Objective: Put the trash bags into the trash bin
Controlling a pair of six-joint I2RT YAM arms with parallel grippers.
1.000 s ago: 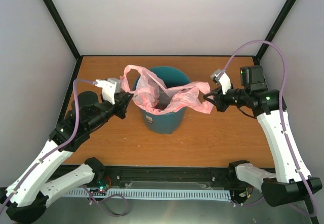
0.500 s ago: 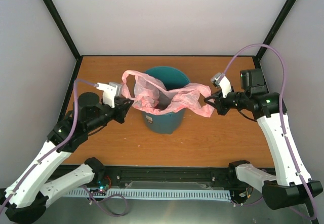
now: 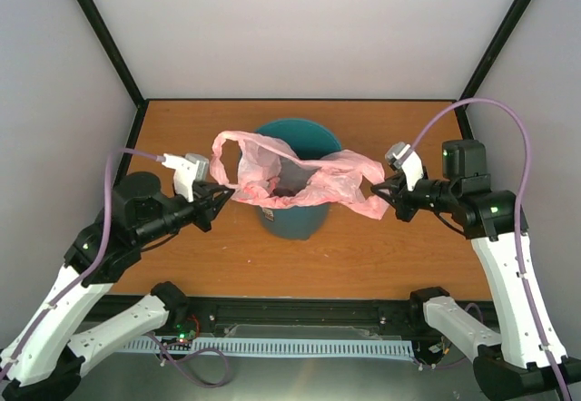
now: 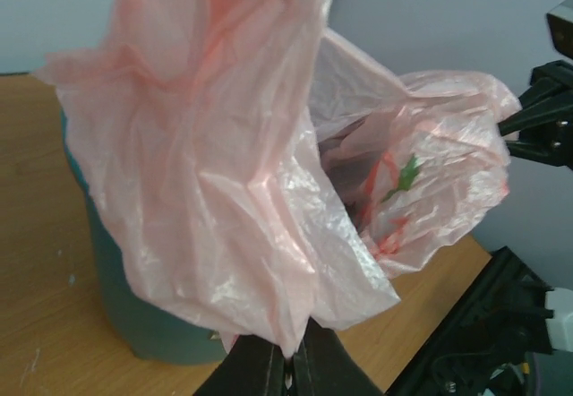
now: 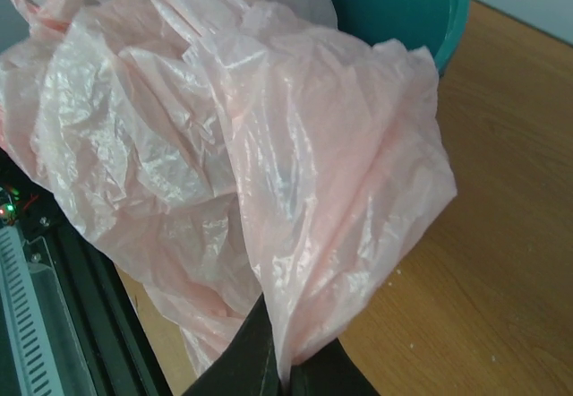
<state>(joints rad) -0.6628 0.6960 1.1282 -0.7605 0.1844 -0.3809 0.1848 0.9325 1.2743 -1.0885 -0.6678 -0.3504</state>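
Observation:
The pink trash bag [image 3: 272,176] is stretched open above the teal trash bin [image 3: 295,222], which stands mid-table. My left gripper [image 3: 221,193] is shut on the bag's left edge, left of the bin. My right gripper [image 3: 379,189] is shut on the bag's right edge, right of the bin. In the left wrist view the bag [image 4: 224,163] rises from my pinched fingers [image 4: 260,374] with the bin [image 4: 134,315] behind it. In the right wrist view the bag [image 5: 269,163] hangs from my fingers [image 5: 255,360], and the bin's rim [image 5: 421,11] shows at the top.
The wooden table [image 3: 390,256] sits inside grey walls with black corner posts [image 3: 104,34]. A black rail [image 3: 300,315] runs along the near edge. The right arm [image 4: 546,118] shows in the left wrist view.
Both grippers have drawn toward the near edge and slightly outward, holding the bag. The bag's mouth is still stretched open over the bin.

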